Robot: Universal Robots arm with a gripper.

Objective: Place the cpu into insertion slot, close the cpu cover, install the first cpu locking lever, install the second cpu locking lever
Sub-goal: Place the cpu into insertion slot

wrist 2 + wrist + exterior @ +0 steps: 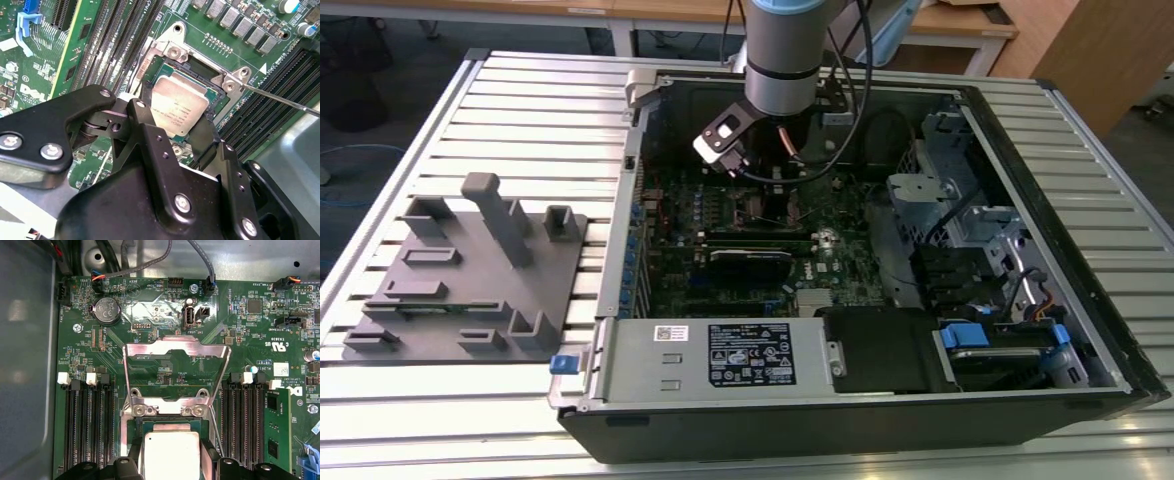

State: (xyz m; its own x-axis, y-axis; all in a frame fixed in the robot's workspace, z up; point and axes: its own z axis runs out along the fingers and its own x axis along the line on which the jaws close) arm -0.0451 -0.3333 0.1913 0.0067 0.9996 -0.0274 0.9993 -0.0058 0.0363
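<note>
Exterior view: my arm (781, 50) reaches down into an open computer case (854, 425) that lies on a slatted table (440, 420). My claw (778, 195) hangs low over the green board (720, 255). A grey moulded fixture (467, 290) sits on the table, outside the case on the exterior view's left.

Second wrist view: my two black fingers (146, 100) are spread only as wide as the chip (177, 107), one pressed against each of two opposite edges, so I am grasping the chip. It lies silver side up, directly over the socket (200, 67), whose dark interior shows beyond one edge of the chip. I cannot tell whether the chip is fully seated. A thin metal lever (280, 98) slants away from a corner of the socket, passing above the neighbouring memory slots (280, 75).

First wrist view: the cover (215, 352) is swung up off the socket, and the board shows through its square cut-out. It is hinged on a silver bracket (165, 407) at the socket's edge. Long black memory slots flank the socket on both sides.
</note>
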